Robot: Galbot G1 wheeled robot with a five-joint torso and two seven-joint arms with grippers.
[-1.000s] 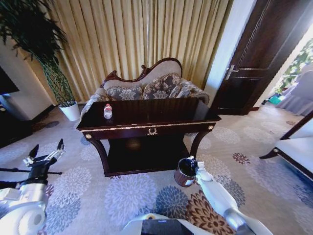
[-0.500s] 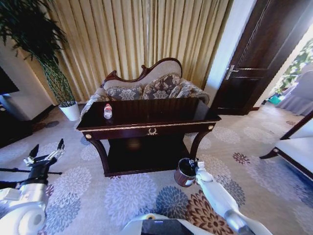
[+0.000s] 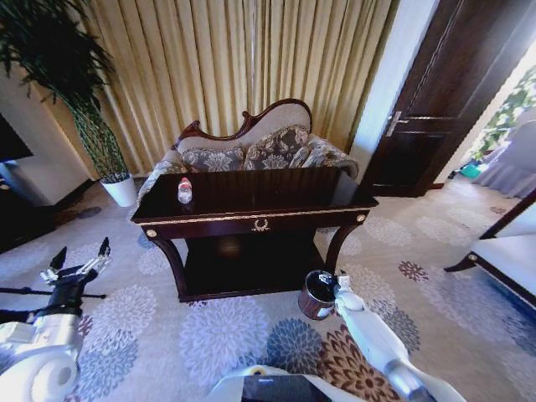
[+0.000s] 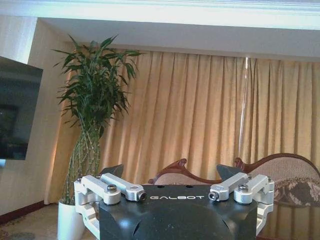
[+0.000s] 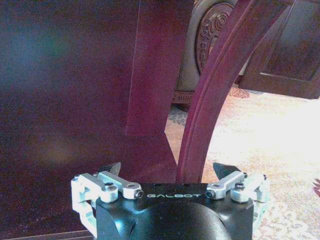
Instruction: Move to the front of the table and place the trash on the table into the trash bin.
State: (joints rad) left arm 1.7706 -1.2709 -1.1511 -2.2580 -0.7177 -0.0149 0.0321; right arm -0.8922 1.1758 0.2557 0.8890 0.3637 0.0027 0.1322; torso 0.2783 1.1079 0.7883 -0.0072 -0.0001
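- Table (image 3: pixel 251 219): I see it at twelve o'clock from the rig, square on to the head view, with the sofa (image 3: pixel 251 149) behind it and the floral carpet (image 3: pixel 167 335) in front.
- Bottle (image 3: pixel 185 190): the one piece of trash I can make out, standing upright near the table's far left end, at about eleven o'clock from me. I cannot tell whether smaller scraps lie on the dark top.
- Trash bin (image 3: pixel 316 295): on the carpet just beside the table's right front leg, at about one o'clock, mouth upward.
- Right gripper (image 3: pixel 339 282): held low, at the bin's right rim; its wrist view looks past the table leg (image 5: pixel 210 100) toward the carpet and the door. Fingers spread apart, nothing between them.
- Left gripper (image 3: pixel 78 261): out at about nine o'clock, well apart from the table, fingers spread and empty; its wrist view faces the curtain (image 4: pixel 200 110) and the plant (image 4: pixel 92 100).
- Step in hand, as I judge it: with the right gripper empty over the bin, the bottle is the next pick. I would use the left arm, since the bottle sits on that side.
- To do it well, I would keep the gripper above the tabletop while reaching in, approach the bottle from the side, close on its body below the cap, and carry it clear of the table edge to the bin.
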